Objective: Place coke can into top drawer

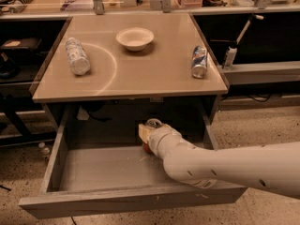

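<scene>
The top drawer [117, 203] is pulled wide open below the cabinet top. The coke can [148, 147] stands upright inside it near the back middle, with its silver top [153, 123] showing and its red side mostly hidden. My gripper [149, 134] reaches down into the drawer from the right on a white arm [225, 170] and is closed around the can. One pale finger [143, 131] shows on the can's left side. I cannot tell whether the can touches the drawer floor.
On the cabinet top [140, 74] a clear white-labelled bottle [77, 56] lies at the left, a white bowl [135, 38] sits at the back middle, and a blue-and-silver can [199, 62] lies at the right. Dark shelves flank the cabinet.
</scene>
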`<state>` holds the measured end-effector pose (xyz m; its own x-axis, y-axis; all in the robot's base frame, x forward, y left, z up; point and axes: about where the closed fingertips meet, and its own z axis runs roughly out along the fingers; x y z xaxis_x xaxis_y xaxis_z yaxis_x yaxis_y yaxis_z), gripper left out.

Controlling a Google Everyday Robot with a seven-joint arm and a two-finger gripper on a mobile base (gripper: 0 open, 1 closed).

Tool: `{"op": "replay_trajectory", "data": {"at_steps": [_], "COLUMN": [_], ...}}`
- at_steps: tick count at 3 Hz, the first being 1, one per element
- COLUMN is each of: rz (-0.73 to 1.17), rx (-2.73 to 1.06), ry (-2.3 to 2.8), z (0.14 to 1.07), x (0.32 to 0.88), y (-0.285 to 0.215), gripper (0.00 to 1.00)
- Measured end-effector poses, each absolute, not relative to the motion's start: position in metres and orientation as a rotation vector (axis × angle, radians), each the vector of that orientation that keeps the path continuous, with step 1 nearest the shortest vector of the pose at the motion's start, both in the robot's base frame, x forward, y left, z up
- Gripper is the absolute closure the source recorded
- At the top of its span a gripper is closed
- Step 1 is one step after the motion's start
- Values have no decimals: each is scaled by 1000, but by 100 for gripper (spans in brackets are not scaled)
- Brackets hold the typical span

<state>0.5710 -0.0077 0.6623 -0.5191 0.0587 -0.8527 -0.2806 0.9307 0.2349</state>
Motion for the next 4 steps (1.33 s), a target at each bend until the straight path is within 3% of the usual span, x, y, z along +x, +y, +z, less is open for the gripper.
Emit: {"op": "replay_trajectory", "data": {"at_steps": [2,4], "rz": [426,426], "rx": [-119,-119], "ry": [2064,2064], "z": [656,656], "x": [571,571], "y": [-7,-7], "gripper": [100,58]}}
